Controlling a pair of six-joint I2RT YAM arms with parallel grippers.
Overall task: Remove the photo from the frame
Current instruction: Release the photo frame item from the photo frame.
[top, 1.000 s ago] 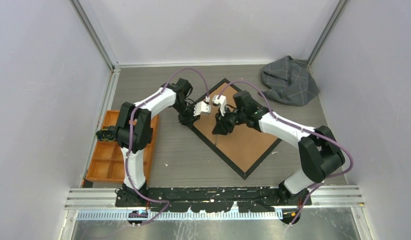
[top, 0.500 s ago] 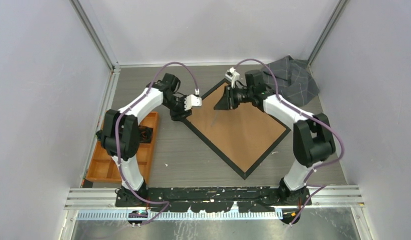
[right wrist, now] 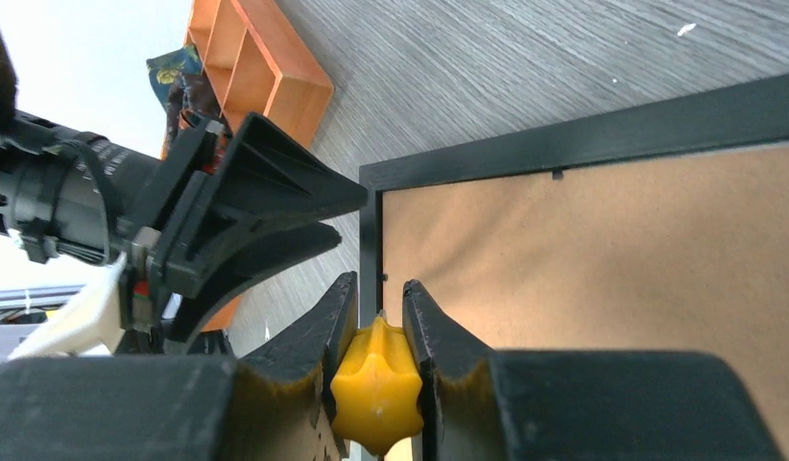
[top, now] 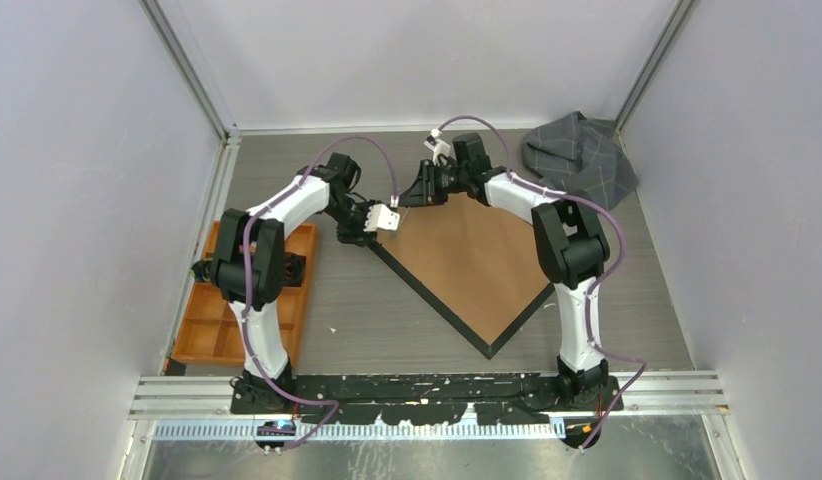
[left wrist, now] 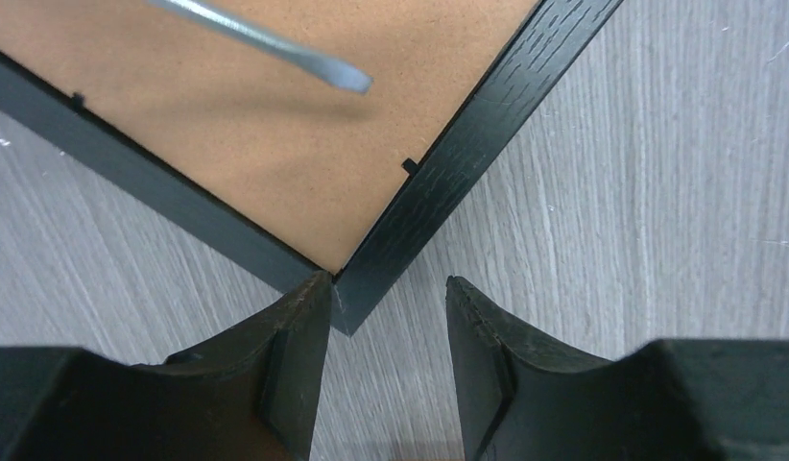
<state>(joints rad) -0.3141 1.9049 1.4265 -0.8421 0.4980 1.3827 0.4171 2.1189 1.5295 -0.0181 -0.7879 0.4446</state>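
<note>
Step in hand: opening of the back of the frame (left wrist: 472, 134) is judged to be in preparation. It is an early step, as the backing board (right wrist: 611, 259) lies seated.
Frame: laid face down on the tabletop (left wrist: 659, 192), brown backing board uppermost.
Photo: not seen. It is judged to be inside the frame, under the backing board.
Left pincer (left wrist: 386, 288): jaws apart, set astride the frame's left corner. One finger is close against the corner tip and the other is clear of the border.
Right pincer (right wrist: 378, 288): clamped on the yellow handle of the screwdriver (right wrist: 376, 384), above the frame's far-left edge. The blade is reached over the board toward the left corner.
Next move: the blade tip would have to be brought to a retaining tab (left wrist: 410, 165) at the frame's inner edge and the tab levered aside. The frame is best steadied at its corner, and light force used so the board is not gouged.
</note>
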